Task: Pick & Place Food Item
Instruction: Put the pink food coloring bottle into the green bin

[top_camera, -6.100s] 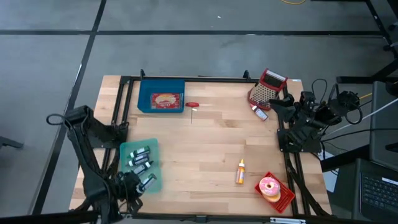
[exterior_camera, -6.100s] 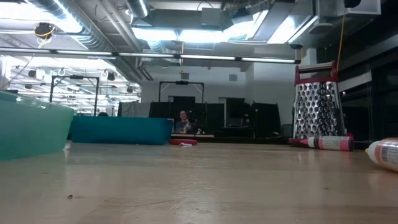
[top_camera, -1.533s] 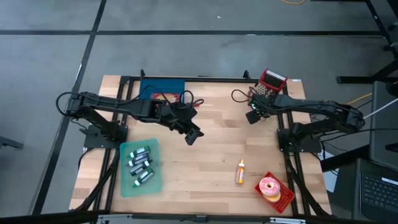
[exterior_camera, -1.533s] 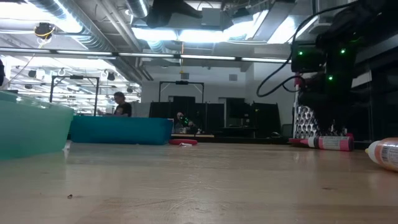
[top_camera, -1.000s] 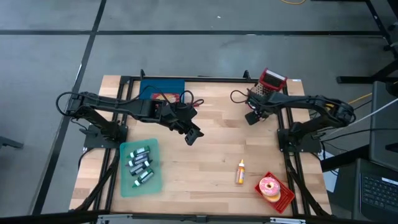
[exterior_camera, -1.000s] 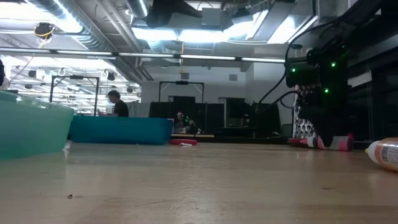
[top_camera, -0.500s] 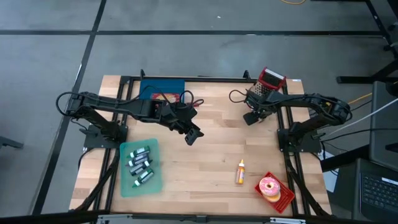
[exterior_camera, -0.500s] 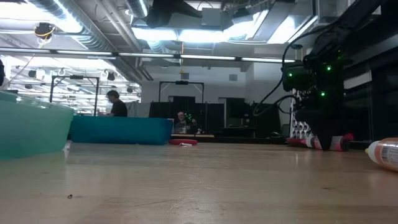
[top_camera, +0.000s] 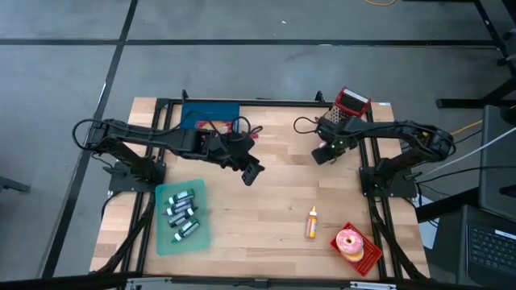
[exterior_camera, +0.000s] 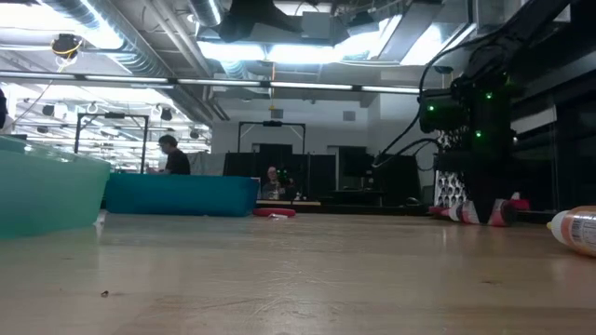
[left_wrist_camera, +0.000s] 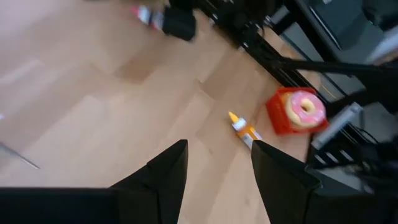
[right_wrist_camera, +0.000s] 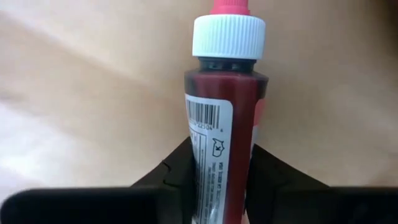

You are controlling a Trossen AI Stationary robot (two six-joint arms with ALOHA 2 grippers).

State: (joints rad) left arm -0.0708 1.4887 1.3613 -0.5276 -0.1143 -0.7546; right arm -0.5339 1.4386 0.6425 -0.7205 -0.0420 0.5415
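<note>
Gripping red bottle (right_wrist_camera: 224,118), right hand (right_wrist_camera: 221,171) narrowed.

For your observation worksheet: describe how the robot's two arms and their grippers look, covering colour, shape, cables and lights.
Both arms are black and slender, built of jointed segments. The left gripper and right gripper each end in two dark, wedge-shaped fingers. Thin black cables loop beside each wrist. In the low view, small green lights glow on the right arm.

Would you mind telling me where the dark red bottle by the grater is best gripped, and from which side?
Grip the red bottle across the middle of its labelled body, coming from straight above: it lies flat on the table, and its round sides fit between the right end effector fingers, already at its flanks.
</note>
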